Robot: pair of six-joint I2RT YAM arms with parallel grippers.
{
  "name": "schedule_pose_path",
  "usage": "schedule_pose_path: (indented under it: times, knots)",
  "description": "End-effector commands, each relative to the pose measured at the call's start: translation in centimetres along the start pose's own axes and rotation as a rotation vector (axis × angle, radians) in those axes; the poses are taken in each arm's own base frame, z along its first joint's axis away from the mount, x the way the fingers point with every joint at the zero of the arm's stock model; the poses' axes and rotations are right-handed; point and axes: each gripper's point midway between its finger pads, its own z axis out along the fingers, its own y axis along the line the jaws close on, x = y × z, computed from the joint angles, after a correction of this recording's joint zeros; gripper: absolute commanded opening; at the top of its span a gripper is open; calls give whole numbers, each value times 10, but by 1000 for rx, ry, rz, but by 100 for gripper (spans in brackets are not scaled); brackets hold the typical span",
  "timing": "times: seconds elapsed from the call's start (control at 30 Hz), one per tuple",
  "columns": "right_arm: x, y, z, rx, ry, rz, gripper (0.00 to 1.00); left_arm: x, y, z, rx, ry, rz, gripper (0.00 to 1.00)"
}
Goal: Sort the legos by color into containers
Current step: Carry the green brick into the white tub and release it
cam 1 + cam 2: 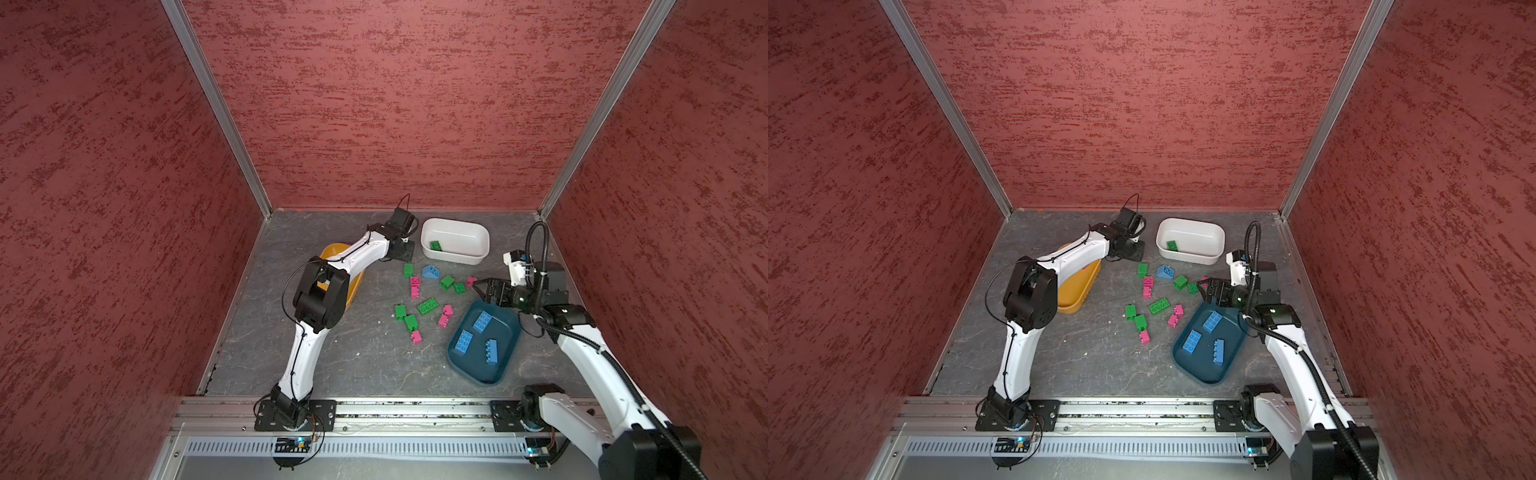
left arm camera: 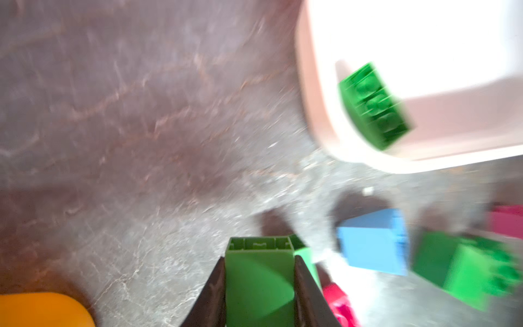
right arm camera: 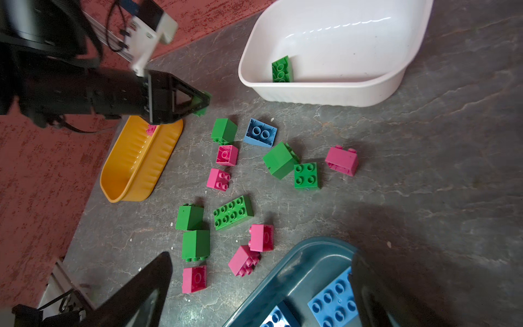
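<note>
The grey stone-patterned table fills the lower middle of both top views and carries all items.

The left arm reaches up the frame to the centre. Its left gripper is clamped on a green brick, seen end-on between the two fingers in the left wrist view. The brick is held above the table, just left of the white bin.

The right arm enters from the lower right. Its right gripper is spread wide and holds nothing. It sits over the upper end of the teal bin.

Containers:
- Teal bin, right of centre: three blue bricks lie inside.
- White bin, upper centre: one green brick lies inside, against the left wall.
- Yellow bin, left of centre, partly hidden under the left arm: one pink piece shows inside in the right wrist view.

Loose legos lie on the table between the three bins:
- one long green brick;
- one blue sloped piece;
- five smaller green bricks;
- six pink bricks, one of them just beside the right gripper.
</note>
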Motion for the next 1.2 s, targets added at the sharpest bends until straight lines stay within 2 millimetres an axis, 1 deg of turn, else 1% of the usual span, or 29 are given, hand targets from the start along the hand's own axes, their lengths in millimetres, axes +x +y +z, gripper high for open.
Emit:
schedule_pose_path:
  times: [0.0,0.13,0.27,0.37,0.53,0.57,0.63,0.7,0.77,0.83,0.93,1.03,1.17]
  knots:
    - [-28,5,-8,23,-85,-33,99,-35,-31,-18,135,-100,1,30]
    - [-35,6,-10,29,-107,-43,99,-54,-54,-12,224,-152,0,30]
    - [-40,6,-12,37,-121,-45,99,-68,-67,2,271,-180,-1,30]
    - [-42,6,-12,36,-126,-48,99,-79,-73,11,294,-215,-7,30]
    - [-41,6,-10,32,-120,-45,99,-93,-77,28,305,-262,-8,31]
    - [-41,5,-10,34,-119,-46,99,-95,-78,30,307,-269,-10,32]
    - [-40,4,-9,37,-113,-47,99,-98,-79,32,311,-275,-14,39]
    - [-39,4,-8,33,-105,-48,99,-100,-82,26,312,-280,-8,49]
    - [-37,6,-8,22,-103,-49,99,-102,-81,17,306,-278,-6,56]
    - [-36,6,-6,12,-99,-46,99,-101,-79,7,289,-266,-7,63]
    - [-34,8,-4,-6,-96,-43,99,-93,-73,-8,268,-228,-8,64]
    - [-30,12,-2,-39,-82,-45,99,-75,-62,-20,213,-182,-14,65]
    - [-23,15,3,-73,-53,-40,99,-43,-45,-27,116,-116,-35,66]
